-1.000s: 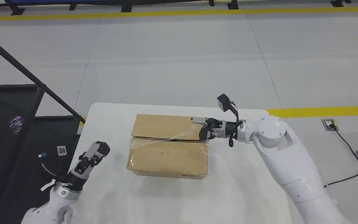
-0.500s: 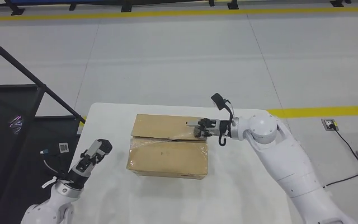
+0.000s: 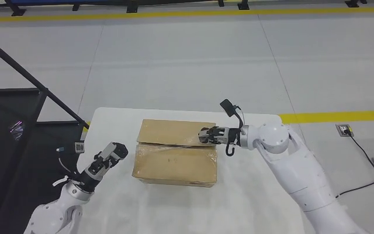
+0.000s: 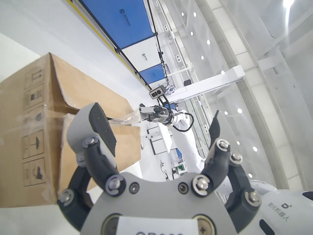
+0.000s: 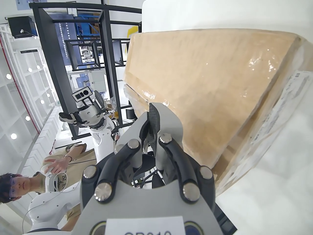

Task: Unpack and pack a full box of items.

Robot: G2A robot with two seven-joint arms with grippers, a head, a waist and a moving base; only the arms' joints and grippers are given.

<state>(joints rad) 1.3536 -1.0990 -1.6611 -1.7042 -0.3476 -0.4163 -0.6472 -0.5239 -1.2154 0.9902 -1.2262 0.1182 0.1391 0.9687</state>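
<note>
From above, we see the box (image 3: 175, 153) lying closed in the middle of the table (image 3: 251, 193). The right gripper (image 3: 203, 134) sits farther in over the box's top than a second ago, its fingers pinched on a strip of tape (image 3: 188, 144) lifted off the seam. The left gripper (image 3: 117, 152) has come nearer the box's left end. In the left wrist view, the left gripper (image 4: 156, 121) stands with its fingers wide apart just beside the box (image 4: 31, 113), and the tape (image 4: 124, 119) stretches up to the right gripper (image 4: 142, 110). In the right wrist view, the right gripper (image 5: 151, 123) has its fingers pressed together at the top of the box (image 5: 207, 79).
</note>
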